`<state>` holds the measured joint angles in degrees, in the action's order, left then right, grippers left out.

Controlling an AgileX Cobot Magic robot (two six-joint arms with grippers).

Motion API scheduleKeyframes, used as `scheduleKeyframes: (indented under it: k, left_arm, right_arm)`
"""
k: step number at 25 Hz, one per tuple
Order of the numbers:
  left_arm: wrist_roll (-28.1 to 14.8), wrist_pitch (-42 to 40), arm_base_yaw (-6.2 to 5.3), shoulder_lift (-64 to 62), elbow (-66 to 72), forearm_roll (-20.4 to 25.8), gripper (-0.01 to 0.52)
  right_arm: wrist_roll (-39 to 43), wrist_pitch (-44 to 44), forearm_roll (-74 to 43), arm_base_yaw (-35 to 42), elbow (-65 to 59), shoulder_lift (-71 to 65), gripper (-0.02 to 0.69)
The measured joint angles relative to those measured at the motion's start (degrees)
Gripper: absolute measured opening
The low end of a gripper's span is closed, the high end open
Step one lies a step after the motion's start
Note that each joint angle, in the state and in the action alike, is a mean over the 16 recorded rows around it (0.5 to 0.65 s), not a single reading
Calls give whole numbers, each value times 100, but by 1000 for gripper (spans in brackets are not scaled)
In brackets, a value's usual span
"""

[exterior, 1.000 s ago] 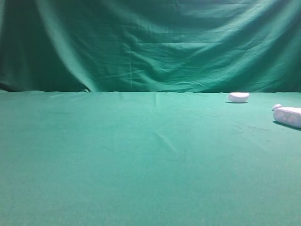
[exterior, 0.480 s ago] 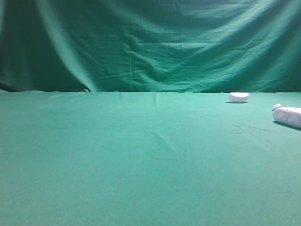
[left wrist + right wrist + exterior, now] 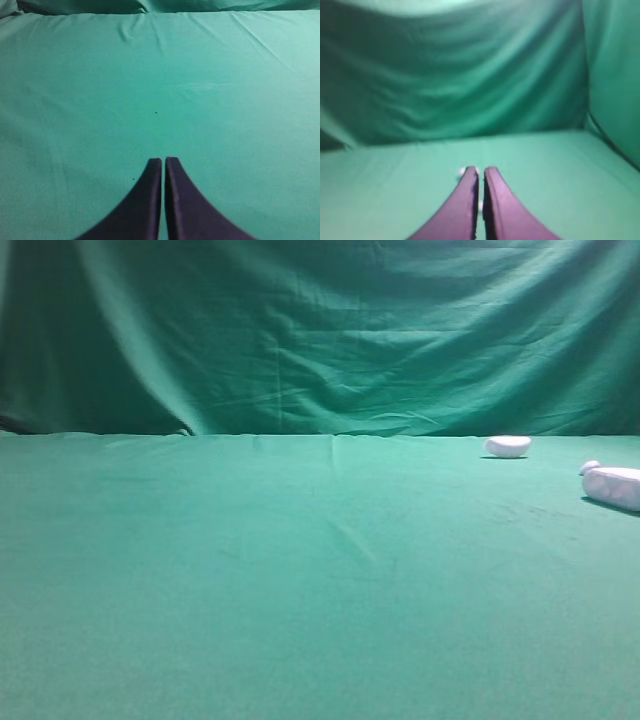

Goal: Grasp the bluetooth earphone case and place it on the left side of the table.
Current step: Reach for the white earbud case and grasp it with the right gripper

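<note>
The bluetooth earphone case (image 3: pixel 613 487) is a white oblong with pale oval marks. It lies on the green table (image 3: pixel 300 570) at the far right edge of the exterior view and is partly cut off. Neither gripper shows in that view. In the left wrist view my left gripper (image 3: pixel 163 161) is shut and empty above bare green cloth. In the right wrist view my right gripper (image 3: pixel 480 170) is shut and empty. Small white bits (image 3: pixel 462 172) show just behind its fingertips, mostly hidden, and I cannot tell which white thing they are.
A smooth white bean-shaped lump (image 3: pixel 508 446) lies at the back right near the backdrop. A tiny white pebble-like piece (image 3: pixel 590 467) sits just left of the case's far end. A green draped backdrop (image 3: pixel 320 330) rises behind the table.
</note>
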<state>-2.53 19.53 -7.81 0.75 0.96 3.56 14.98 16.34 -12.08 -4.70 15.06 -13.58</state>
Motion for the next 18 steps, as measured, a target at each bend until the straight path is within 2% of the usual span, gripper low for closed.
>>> scheduleKeyframes:
  k: [4, 9, 14, 18]
  left_arm:
    - [0, 0, 0, 0, 0, 0, 0]
    - [0, 0, 0, 0, 0, 0, 0]
    - [0, 0, 0, 0, 0, 0, 0]
    - [0, 0, 0, 0, 0, 0, 0]
  right_arm:
    - [-125, 1271, 187, -4, 848, -1108, 0]
    - [-613, 2399, 514, -144, 1739, -2681, 0]
    - [-1186, 2854, 705, -427, 2290, -4068, 12]
    - [-1593, 2946, 809, -658, 2706, -5078, 83]
